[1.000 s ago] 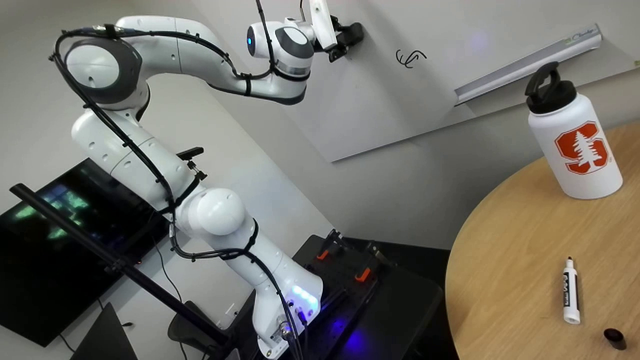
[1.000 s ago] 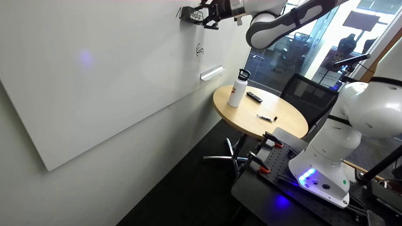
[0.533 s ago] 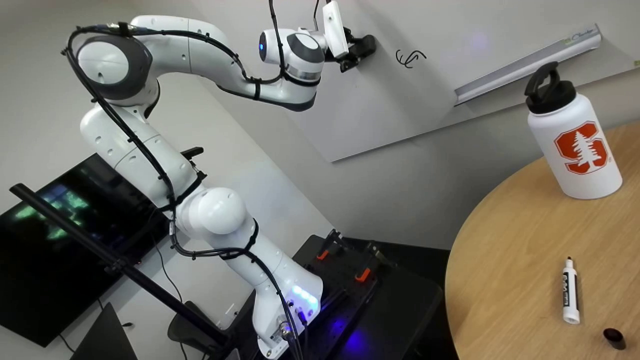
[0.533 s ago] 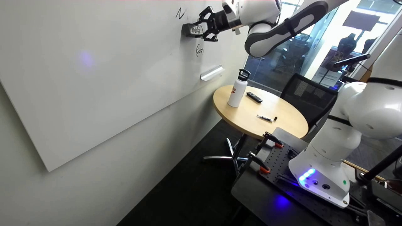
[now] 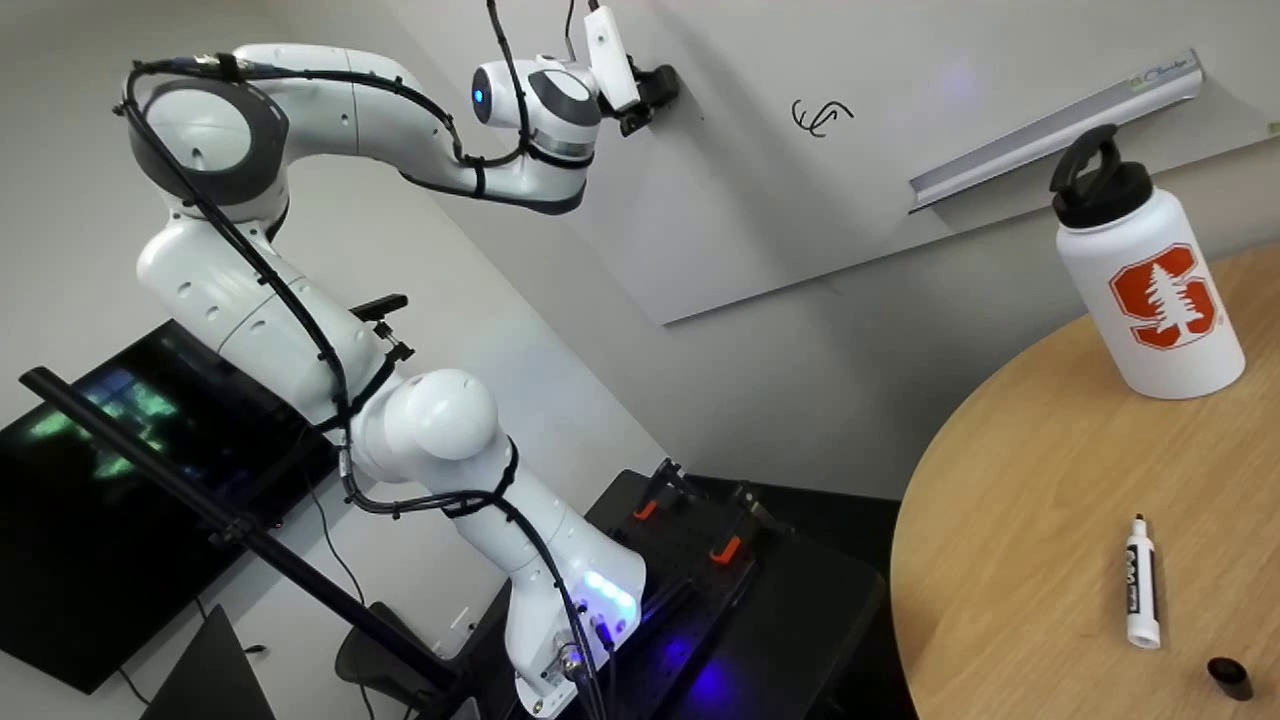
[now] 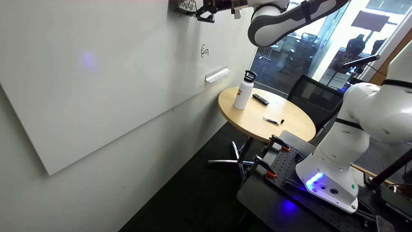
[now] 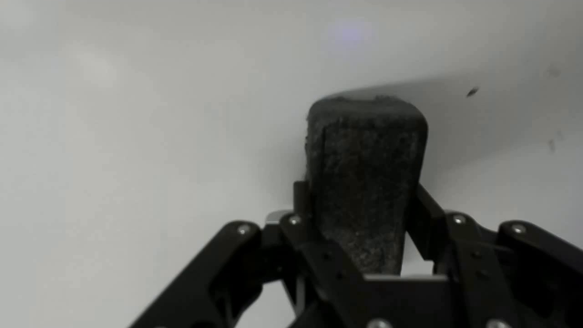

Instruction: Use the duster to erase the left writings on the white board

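The duster [image 7: 369, 150] is a dark block held between the fingers of my gripper [image 7: 362, 207], its far end against or very near the white board [image 7: 159, 182]. In an exterior view the duster [image 6: 185, 5] is at the top edge of the picture, with the gripper [image 6: 197, 10] partly cut off. The duster also shows in an exterior view [image 5: 662, 85]. The left zigzag writing does not show; I cannot tell whether the duster hides it. A small dark speck [image 7: 473, 92] lies right of the duster. The curly scribble [image 5: 822, 117] stands apart, lower on the board.
A silver rail [image 5: 1060, 130] is fixed on the board. A round wooden table [image 6: 289, 112] bears a white bottle [image 5: 1160, 300], a marker [image 5: 1141, 590], its cap [image 5: 1229, 678] and a black remote [image 6: 260, 100].
The gripper with the duster first moved down the board, toward the curly scribble, then up and away from it. The zigzag showed half a second ago and no longer shows.
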